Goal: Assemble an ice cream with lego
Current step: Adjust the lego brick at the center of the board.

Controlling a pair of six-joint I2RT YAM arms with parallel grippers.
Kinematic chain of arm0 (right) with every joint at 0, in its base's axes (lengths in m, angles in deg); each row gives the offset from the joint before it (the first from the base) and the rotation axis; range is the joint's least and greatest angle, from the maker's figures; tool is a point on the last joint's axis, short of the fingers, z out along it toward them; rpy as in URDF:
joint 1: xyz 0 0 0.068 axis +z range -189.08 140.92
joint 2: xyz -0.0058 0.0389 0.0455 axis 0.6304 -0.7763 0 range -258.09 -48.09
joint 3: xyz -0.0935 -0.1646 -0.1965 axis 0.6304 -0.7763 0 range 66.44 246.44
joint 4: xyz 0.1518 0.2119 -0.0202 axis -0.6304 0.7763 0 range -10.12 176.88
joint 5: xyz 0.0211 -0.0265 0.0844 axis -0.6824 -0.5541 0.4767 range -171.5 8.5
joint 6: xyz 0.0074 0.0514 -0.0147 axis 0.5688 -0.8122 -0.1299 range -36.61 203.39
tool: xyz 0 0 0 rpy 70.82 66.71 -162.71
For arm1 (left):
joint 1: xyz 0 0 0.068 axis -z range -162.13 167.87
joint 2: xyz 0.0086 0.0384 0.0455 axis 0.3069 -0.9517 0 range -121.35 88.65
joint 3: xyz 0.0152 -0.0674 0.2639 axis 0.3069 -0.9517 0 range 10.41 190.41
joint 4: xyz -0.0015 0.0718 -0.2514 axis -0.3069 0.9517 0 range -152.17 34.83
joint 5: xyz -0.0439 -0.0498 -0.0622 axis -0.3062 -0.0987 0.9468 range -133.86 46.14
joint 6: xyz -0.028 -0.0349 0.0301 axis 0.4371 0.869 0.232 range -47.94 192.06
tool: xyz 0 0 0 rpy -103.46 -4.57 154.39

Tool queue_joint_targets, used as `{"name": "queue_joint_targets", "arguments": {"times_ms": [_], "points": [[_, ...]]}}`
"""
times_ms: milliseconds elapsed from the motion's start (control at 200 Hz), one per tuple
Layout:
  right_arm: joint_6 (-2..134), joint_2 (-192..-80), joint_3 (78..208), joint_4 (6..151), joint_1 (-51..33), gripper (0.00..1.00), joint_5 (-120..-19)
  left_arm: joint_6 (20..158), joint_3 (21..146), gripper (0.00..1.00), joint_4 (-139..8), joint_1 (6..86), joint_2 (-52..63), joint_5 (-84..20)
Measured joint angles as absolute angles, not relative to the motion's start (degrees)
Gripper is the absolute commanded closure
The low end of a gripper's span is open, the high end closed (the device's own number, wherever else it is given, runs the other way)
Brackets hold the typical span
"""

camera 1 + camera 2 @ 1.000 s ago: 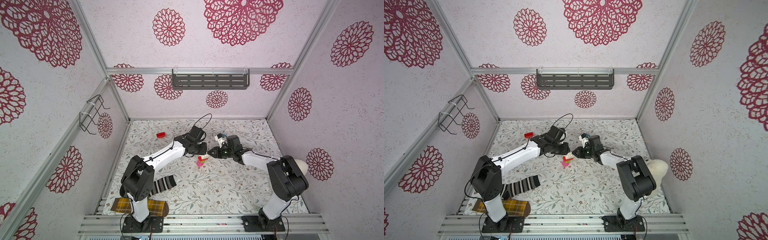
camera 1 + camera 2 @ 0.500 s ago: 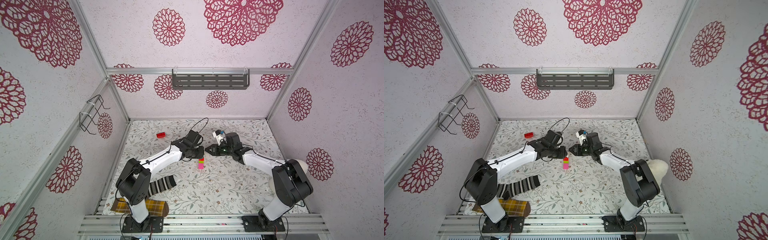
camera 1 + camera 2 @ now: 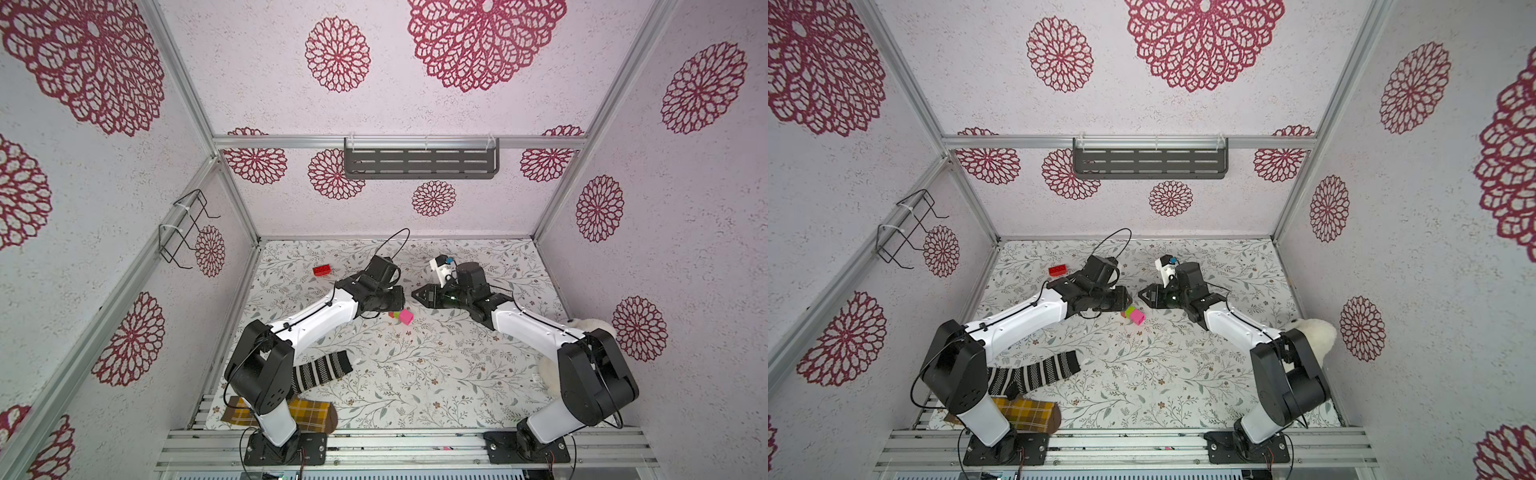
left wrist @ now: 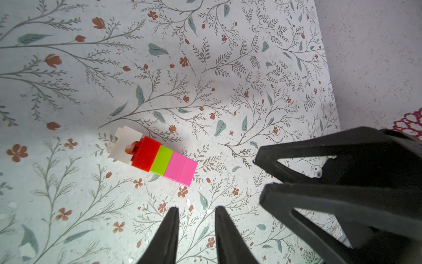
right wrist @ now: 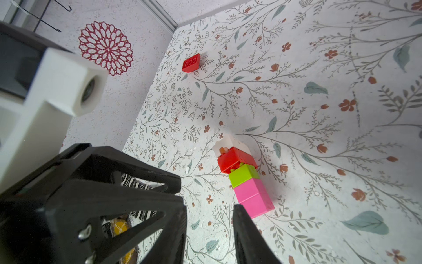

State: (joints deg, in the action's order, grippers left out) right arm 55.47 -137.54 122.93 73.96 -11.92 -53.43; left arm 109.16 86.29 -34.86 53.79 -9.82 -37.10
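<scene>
1. So, the ice cream [image 4: 157, 158] is lying on its side on the table [image 4: 228, 68], about mid-table between the two arms. From one end it goes white, red, lime green, then two pink.
2. Over it, the left gripper [image 4: 196, 210] hovers just beside the pink end with its jaws a narrow gap apart and nothing in them. Opposite it, the right gripper [image 4: 258, 178] points in from the other side, also narrowly parted and empty. Neither touches the stack.
3. Why flat? My guess is that wide layers on that skinny stem would be tippy standing up. On its side it can't fall over, and both pincers are free.
4. One loose red brick [image 5: 191, 62] sits well apart, off by the left wall toward the back. I reckon that's the missing last layer, so the build looks nearly done.
5. The white brick [image 4: 124, 146] looks a bit cocked on the red one, with a stud peeking out. It might want a squeeze before anything goes on top, and the stack would probably need gripping by the stem for that.
</scene>
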Motion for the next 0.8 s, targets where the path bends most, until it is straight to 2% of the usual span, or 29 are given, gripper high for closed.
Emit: {"name": "queue_joint_targets", "arguments": {"times_ms": [105, 230, 340, 530, 715, 801], "points": [[57.87, -138.24, 123.58, 76.5, -11.92, 0.39, -54.48, 110.93, 83.51, 0.59, -36.47, 51.15, -7.99, -36.68], [62.02, -141.6, 126.66, 81.15, -11.0, 0.25, -57.21, 113.86, 78.64, 0.4, -38.11, 47.43, -4.66, -36.59], [67.64, -145.73, 131.12, 86.68, -8.27, 0.15, -63.11, 117.79, 73.54, 0.31, -42.07, 44.18, -1.78, -36.07], [74.79, -156.09, 142.44, 93.5, -2.76, 0.14, -70.06, 124.44, 65.15, 0.27, -49.57, 39.85, 2.05, -33.51], [77.43, -162.54, 148.5, 97.26, -1.67, 0.18, -71.5, 127.47, 62.35, 0.27, -54.48, 37.82, 2.57, -31.09], [78.33, -165.14, 151.62, 99.34, -1.3, 0.23, -72.9, 128.33, 61.02, 0.27, -56.17, 37.16, 2.7, -29.93]]}}
